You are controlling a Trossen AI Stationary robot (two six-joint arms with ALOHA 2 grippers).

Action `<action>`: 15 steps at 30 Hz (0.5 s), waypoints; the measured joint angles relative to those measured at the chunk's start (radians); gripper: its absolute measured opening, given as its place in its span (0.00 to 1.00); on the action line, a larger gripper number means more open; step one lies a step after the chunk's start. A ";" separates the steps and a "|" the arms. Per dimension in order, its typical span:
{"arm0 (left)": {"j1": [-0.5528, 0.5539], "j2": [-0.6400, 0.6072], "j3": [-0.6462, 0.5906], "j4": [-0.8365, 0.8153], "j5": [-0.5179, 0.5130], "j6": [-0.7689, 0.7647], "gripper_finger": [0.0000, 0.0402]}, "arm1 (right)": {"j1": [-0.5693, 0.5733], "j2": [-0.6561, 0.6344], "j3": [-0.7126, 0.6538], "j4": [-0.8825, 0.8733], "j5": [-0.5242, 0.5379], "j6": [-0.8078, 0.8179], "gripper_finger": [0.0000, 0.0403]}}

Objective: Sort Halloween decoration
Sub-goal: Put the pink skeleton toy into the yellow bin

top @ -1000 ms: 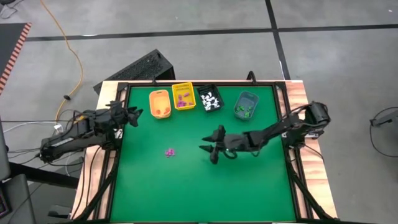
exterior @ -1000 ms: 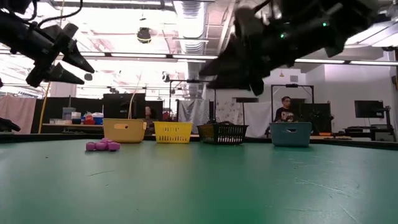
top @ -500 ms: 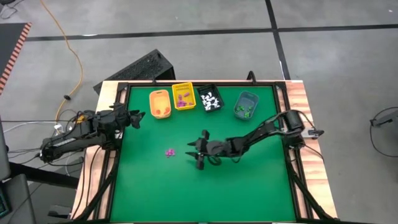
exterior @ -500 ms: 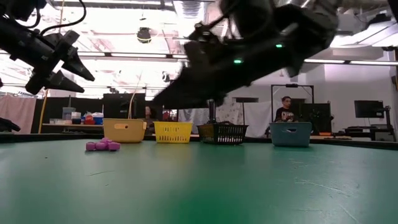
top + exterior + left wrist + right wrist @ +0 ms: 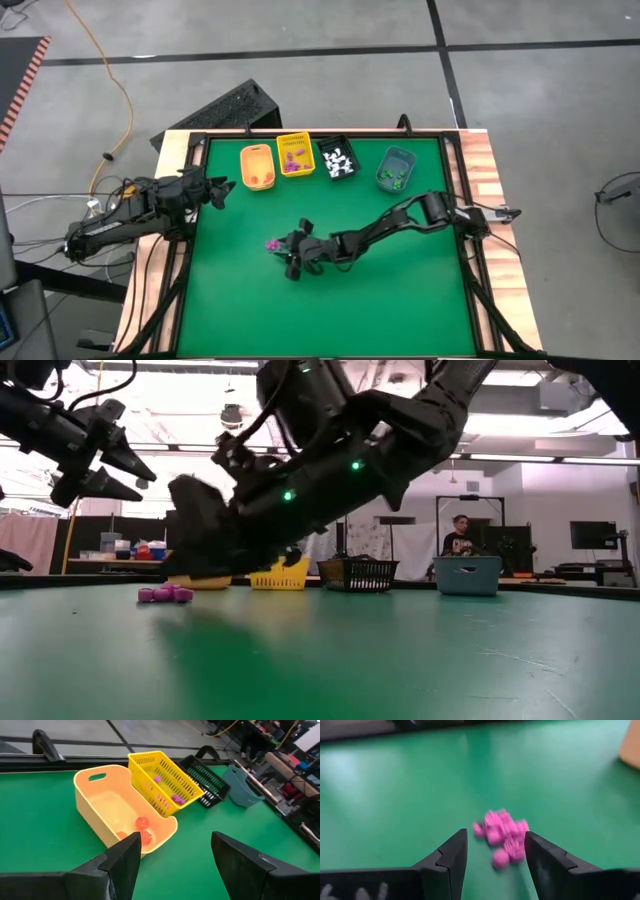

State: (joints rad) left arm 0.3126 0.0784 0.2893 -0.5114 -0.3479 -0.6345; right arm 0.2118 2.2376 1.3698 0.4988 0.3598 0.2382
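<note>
A small clump of purple Halloween decoration trinkets (image 5: 271, 244) lies on the green table left of centre. It also shows in the low view (image 5: 165, 594) and in the right wrist view (image 5: 503, 839). My right gripper (image 5: 291, 250) is stretched across the table, low and open. Its fingertips (image 5: 461, 836) stand just short of the clump, one to either side, and touch nothing. My left gripper (image 5: 222, 187) (image 5: 172, 842) hovers open near the left edge, raised (image 5: 112, 460), facing the bins.
A row of bins stands along the far edge: orange (image 5: 257, 167) with orange-red trinkets (image 5: 142, 825), yellow (image 5: 294, 154) with purple ones, black (image 5: 337, 160) with white ones, and grey-blue (image 5: 396, 169) with green ones. A raised frame (image 5: 190, 250) rims the green mat.
My right gripper has swept toward the table's left edge and sunk closer to the mat. It has closed in on the purple clump with its fingers still open. The clump has not moved.
</note>
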 joint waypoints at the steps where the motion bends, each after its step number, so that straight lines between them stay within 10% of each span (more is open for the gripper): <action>1: 0.000 0.000 0.000 0.001 0.005 0.003 0.58 | 0.000 0.007 0.014 -0.034 0.013 0.000 0.48; 15: 0.000 0.000 0.000 0.006 0.029 0.025 0.58 | -0.018 0.009 0.036 -0.164 0.131 0.025 0.48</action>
State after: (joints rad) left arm 0.3126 0.0780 0.2897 -0.5059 -0.3187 -0.6098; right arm 0.1939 2.2468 1.4055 0.3349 0.4912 0.2628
